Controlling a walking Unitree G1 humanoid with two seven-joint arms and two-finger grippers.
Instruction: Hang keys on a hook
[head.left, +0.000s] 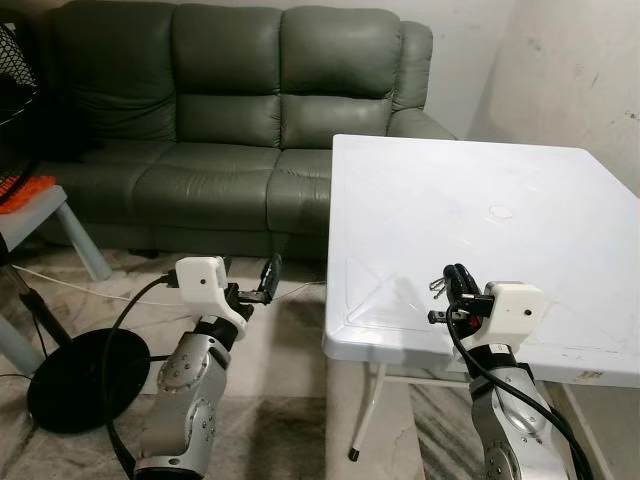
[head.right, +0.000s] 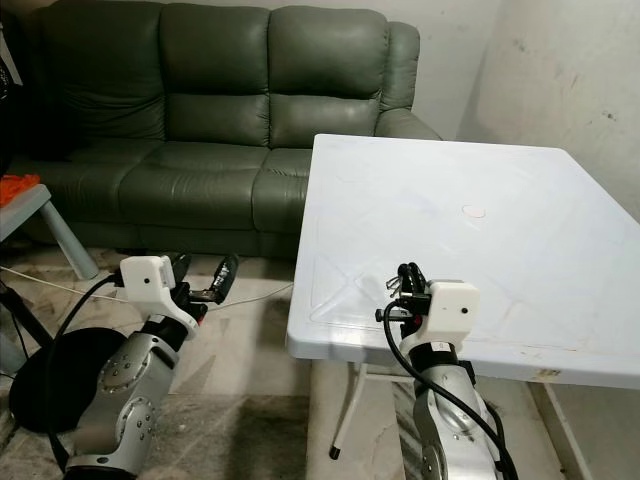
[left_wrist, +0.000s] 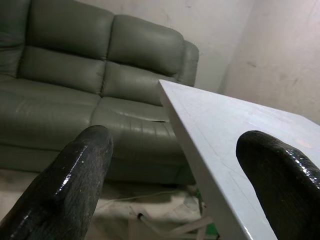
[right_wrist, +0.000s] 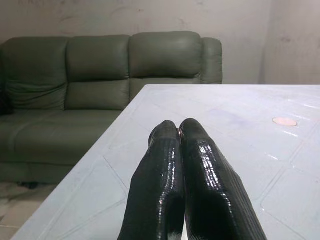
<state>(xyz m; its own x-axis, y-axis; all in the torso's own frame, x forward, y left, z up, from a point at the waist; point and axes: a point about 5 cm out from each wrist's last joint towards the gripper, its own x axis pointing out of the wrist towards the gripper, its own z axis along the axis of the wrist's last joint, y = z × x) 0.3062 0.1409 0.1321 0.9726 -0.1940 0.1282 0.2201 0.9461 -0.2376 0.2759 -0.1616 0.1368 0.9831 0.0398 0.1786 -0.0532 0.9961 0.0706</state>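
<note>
1. The keys were a small metal bunch at the tip of the right gripper, just above the near edge of the table.
2. The right gripper had its two black fingers pressed tight together, with a tiny bit of metal pinched between their tips, so it had hold of the keys.
3. The right gripper was over the near part of the table, close to its near left corner.
4. A small round mark sat on the table, farther in than the keys.
5. The left gripper was off the table's left side, near its edge and above the floor.
6. Its fingers were spread wide apart and had nothing in them.
7. A green sofa stood behind the table.
8. A black round base lay on the floor, left of the table.
</note>
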